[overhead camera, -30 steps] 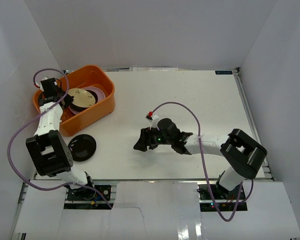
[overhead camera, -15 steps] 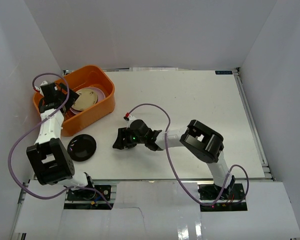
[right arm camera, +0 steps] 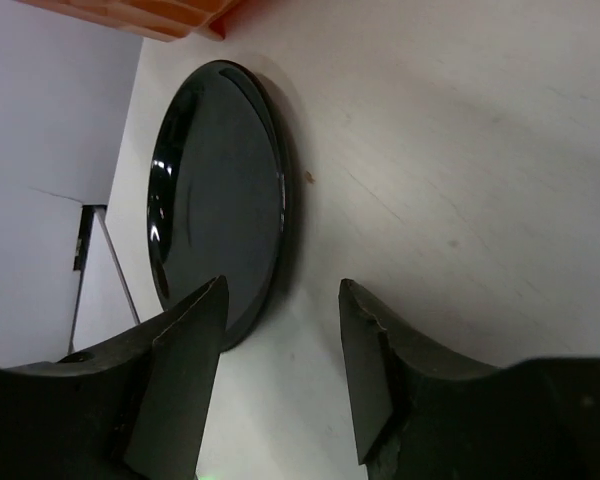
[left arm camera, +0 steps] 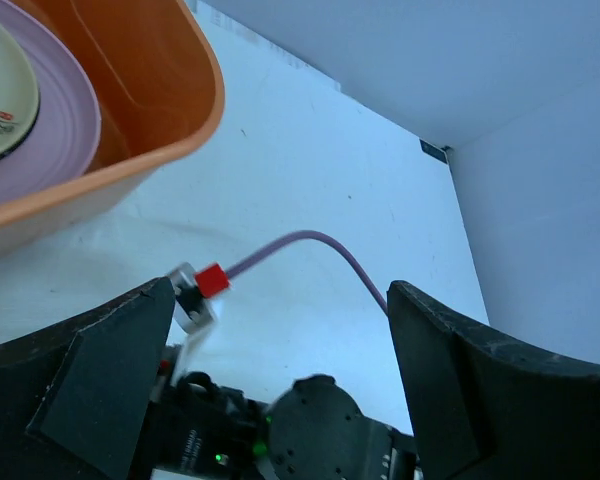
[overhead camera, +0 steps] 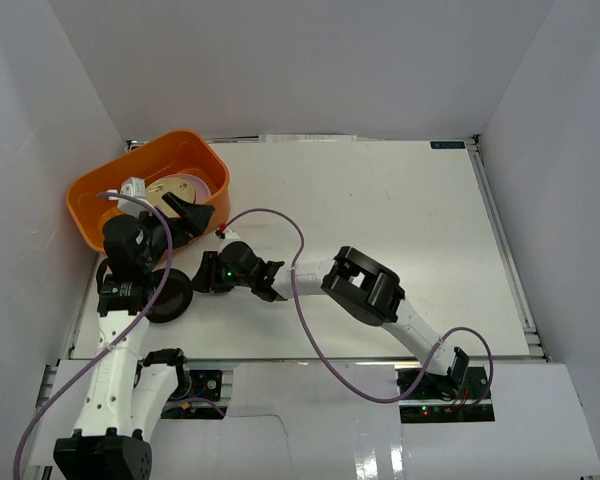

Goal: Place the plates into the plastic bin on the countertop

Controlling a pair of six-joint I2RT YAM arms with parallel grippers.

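One black plate (overhead camera: 176, 298) lies flat on the countertop (overhead camera: 380, 220), just near of the plastic bin (overhead camera: 170, 147) and close to the table's left edge; a cream plate (overhead camera: 164, 193) and a pink plate (overhead camera: 202, 185) already sit inside the bin. The right gripper (right arm camera: 282, 288) reaches far across to the left with its fingers spread and empty, the plate's glossy rim just ahead of them and not yet between them. The left gripper (overhead camera: 186, 213) hangs over the bin's near right corner, also spread wide and holding nothing, and its wrist view looks out across the table, with the right arm's wrist low in the frame. The main risk, as I judge it, is the two arms crowding the same spot: if either moves without the other clearing, they could knock together, or the purple cable (overhead camera: 280, 225) looping off the right wrist could snag on a finger. The plate itself is a second worry. It lies flush on a smooth surface, so a finger that fails to slip under the rim would likely shove it left toward the table edge or against the bin wall, and a shallow pinch on so shiny a lip may slide off during the lift.
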